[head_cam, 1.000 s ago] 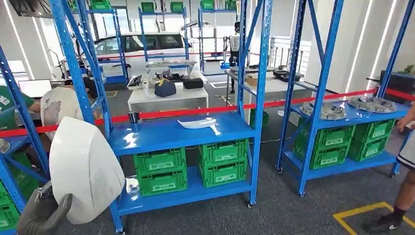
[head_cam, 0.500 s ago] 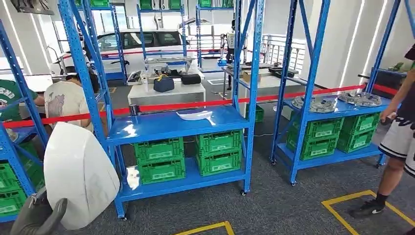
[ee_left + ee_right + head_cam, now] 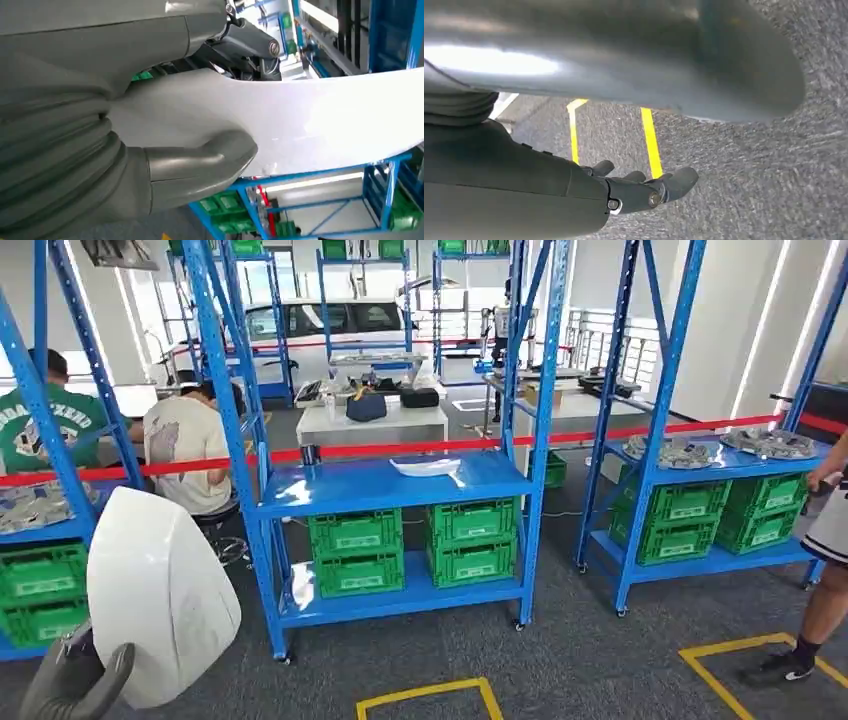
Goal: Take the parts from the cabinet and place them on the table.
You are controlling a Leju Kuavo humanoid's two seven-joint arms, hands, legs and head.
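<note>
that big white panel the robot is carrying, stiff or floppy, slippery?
The white panel probably is stiff: it keeps its curve though the left robot hand grips only its lower edge. Its glossy surface looks slippery. Likely light for its size, since one hand carries it.

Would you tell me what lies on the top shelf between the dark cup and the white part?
In the head view, the blue shelf is bare between the dark cup and the white part lying on it.

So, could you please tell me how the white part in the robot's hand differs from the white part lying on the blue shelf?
The large white panel is gripped by the left hand and stands upright; the small white part lies flat on the blue rack, untouched. Both are glossy white.
</note>
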